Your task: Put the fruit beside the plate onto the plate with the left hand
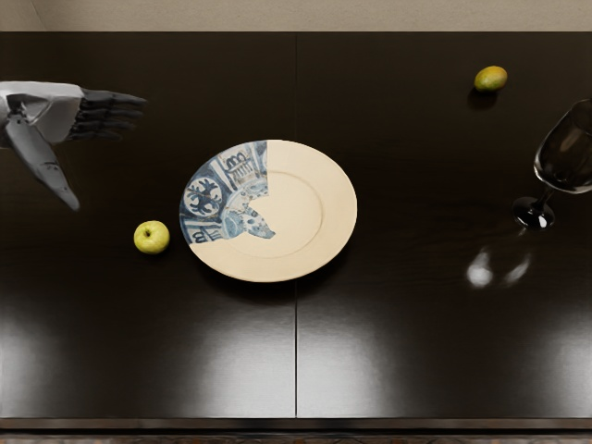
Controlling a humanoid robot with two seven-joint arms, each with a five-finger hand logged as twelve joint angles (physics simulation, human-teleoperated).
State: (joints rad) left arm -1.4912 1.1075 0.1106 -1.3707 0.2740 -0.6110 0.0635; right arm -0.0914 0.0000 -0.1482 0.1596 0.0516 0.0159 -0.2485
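Head view is looking down at a slant on a dark, glossy bench (416, 351), with a thin seam (296, 333) running down its middle. Blue and white patterning is covering a wedge on the left of the plate (314, 208). Its marks are too small to read as writing. The rest of the plate is showing plain cream, and the plate is sitting near the middle of the bench.

The apple (152, 237) is lying on the bench just beside the plate's left rim, with a narrow gap between them. It is looking small, round and yellow-green, with a dark dimple at its top.

The left hand (65, 111) is hovering at the upper left, well apart from the apple. Its fingers (113, 104) are stretching straight toward the right, lying side by side and holding nothing.

A second fruit (490, 79), yellow-green and oval, is lying far off at the upper right. A glass (560, 157), dark-tinted and stemmed, is standing at the right edge. Only dark bench surface is showing between the hand and the apple.
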